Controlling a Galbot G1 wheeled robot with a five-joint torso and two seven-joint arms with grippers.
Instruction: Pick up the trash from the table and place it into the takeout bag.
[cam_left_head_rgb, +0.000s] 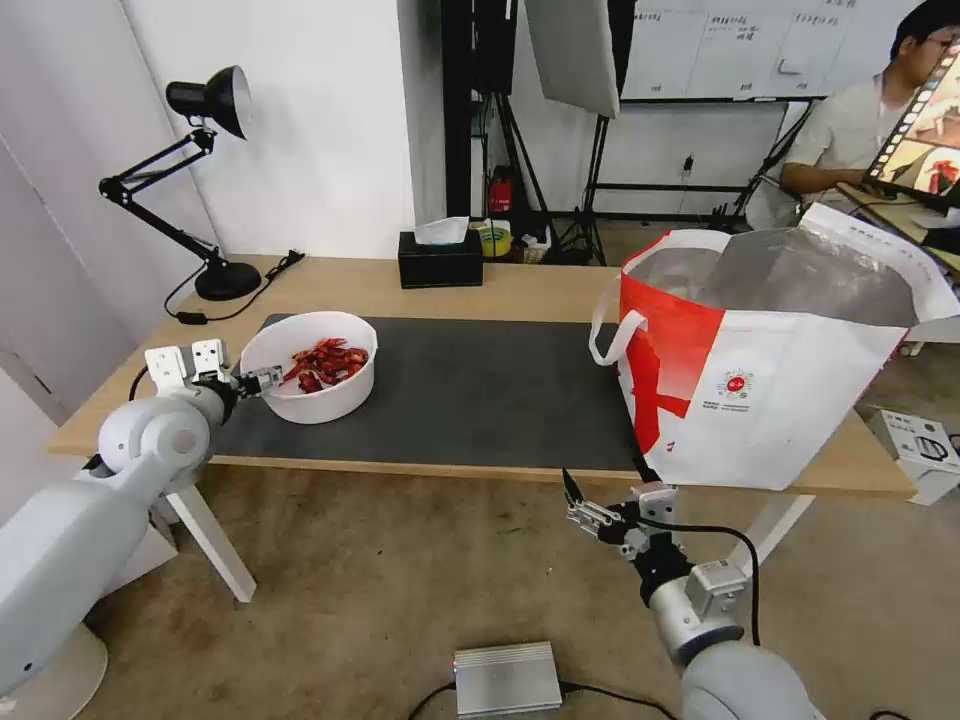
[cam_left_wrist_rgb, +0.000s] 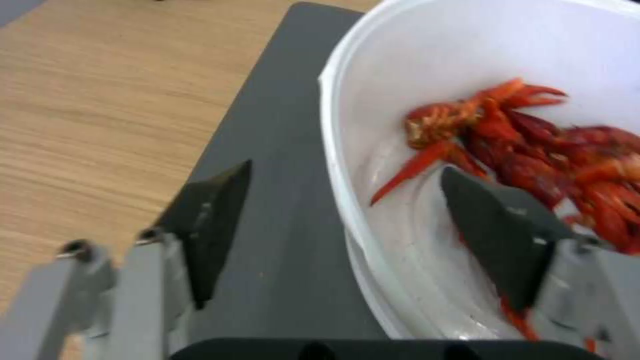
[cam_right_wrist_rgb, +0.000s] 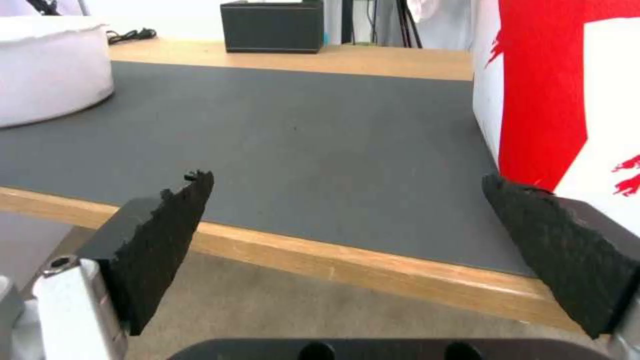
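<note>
Left tool (cam_left_wrist_rgb: 347, 220) open astride the bowl (cam_left_head_rgb: 312, 385) rim, frame left

I'd seat one finger deeper inside before closing; right tool (cam_left_head_rgb: 590, 510), open, idles lower centre below the desk (cam_left_head_rgb: 520, 290).

Studio: softbox (cam_left_head_rgb: 572, 50), light stands (cam_left_head_rgb: 600, 180)

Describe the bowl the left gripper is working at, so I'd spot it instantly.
On the light-wood table, find the dark grey mat; the bowl sits at its left end. The open left gripper straddles its rim. It is the round white container, holding red shells.
</note>
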